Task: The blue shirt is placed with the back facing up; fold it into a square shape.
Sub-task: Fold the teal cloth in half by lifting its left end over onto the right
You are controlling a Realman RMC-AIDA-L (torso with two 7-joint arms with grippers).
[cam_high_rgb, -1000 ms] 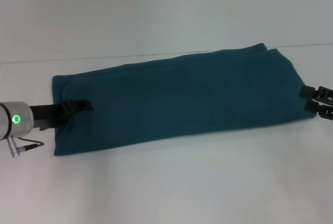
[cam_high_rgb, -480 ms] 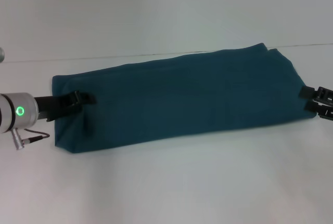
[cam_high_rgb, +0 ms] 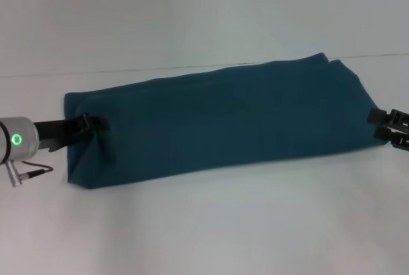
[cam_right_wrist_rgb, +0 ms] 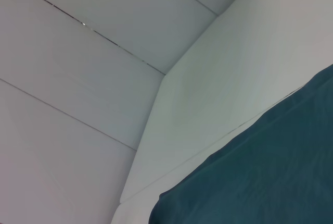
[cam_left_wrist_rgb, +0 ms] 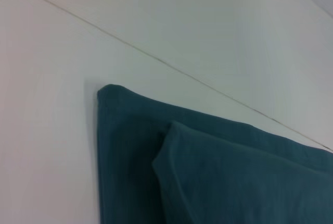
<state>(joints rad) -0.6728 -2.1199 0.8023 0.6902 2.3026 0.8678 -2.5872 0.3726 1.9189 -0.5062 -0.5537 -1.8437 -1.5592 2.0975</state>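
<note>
The left tool (cam_high_rgb: 92, 123) sits at the left end of the blue shirt (cam_high_rgb: 217, 118), its dark fingers reaching over the short edge onto the cloth about midway along that edge. The fingers look close together and the fabric just beside them is puckered, so it appears to have pinched the hem, but how far they stand apart cannot be told from these views. The right tool (cam_high_rgb: 383, 125) is at the opposite short end, low on that edge and touching or just beside it; only part of it shows at the frame border, and it is open and does not have hold of the cloth.

The shirt lies flat on the white table (cam_high_rgb: 211, 224) as a long narrow band running from left to right, the right end farther from the robot. The left wrist view shows one layer lying over another at the corner (cam_left_wrist_rgb: 104, 92), so the sleeves and sides seem already folded in. The step in hand is judged to be the crosswise fold that shortens the band toward a square.

The next move calls for a firm grip on every layer at one end, a lift clear of the table, and a carry over toward the other end, with edges laid even and the far end kept from sliding.
</note>
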